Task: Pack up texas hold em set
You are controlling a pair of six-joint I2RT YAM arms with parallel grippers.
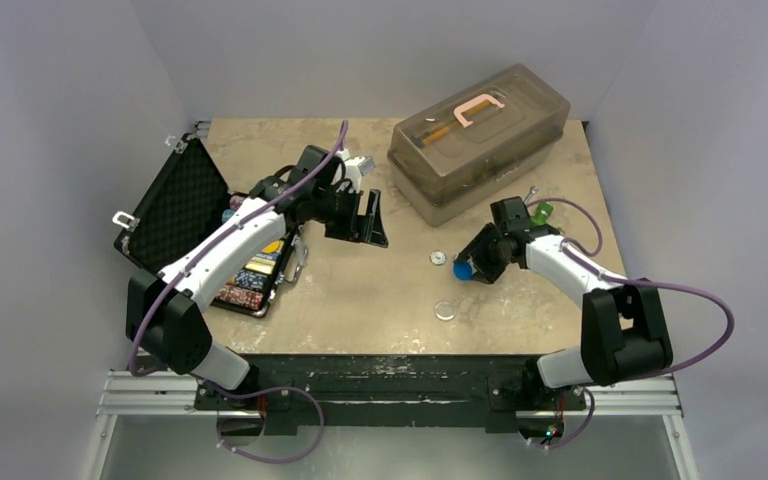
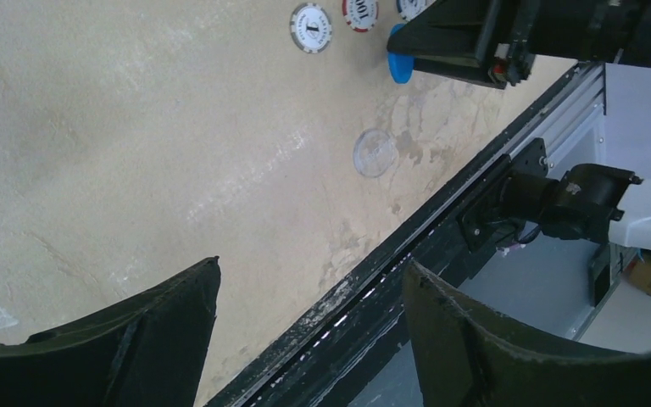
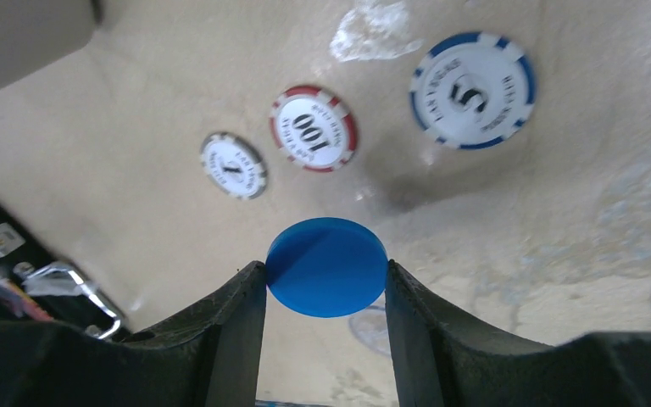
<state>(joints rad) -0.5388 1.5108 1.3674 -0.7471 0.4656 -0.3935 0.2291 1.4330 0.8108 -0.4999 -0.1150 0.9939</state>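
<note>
Texas hold em set pieces are scattered: the black briefcase (image 1: 182, 200) lies open at the left of the top view, its rows of chips (image 1: 248, 278) partly under the left arm, while loose pieces sit right of centre on the table (image 1: 360, 300).

The right gripper (image 3: 325, 275) pinches a blue disc (image 3: 326, 254) across its width, the jaws narrowed onto its thin rim, with the disc's face turned to the wrist camera. That looks like a slight grip: only two small spots on the edge bear on the fingers, so the disc could swivel between them or pop out during a quick swing or a bump. If dropped, it would probably land among the chips just beyond it: a white chip (image 3: 234, 165), a red 100 chip (image 3: 314, 129) and a blue-edged 5 chip (image 3: 472, 90), in the upper half of the right wrist view. It could knock them or roll off.

A clear disc (image 2: 375, 153) lies nearer the table's front edge. It is faint against the surface and easy to miss or brush off.

The left gripper (image 2: 312, 267) hangs wide and empty above the table centre. Its arm stretches over the case and crosses the likely path to the chip rows, so the two arms could meet if the right one reaches across.

A grey toolbox (image 1: 480, 140) with a pink handle (image 1: 475, 108) fills the upper right, close behind the right arm. A green-handled tool (image 1: 543, 210) lies beside that wrist, which a backward swing might clip.
</note>
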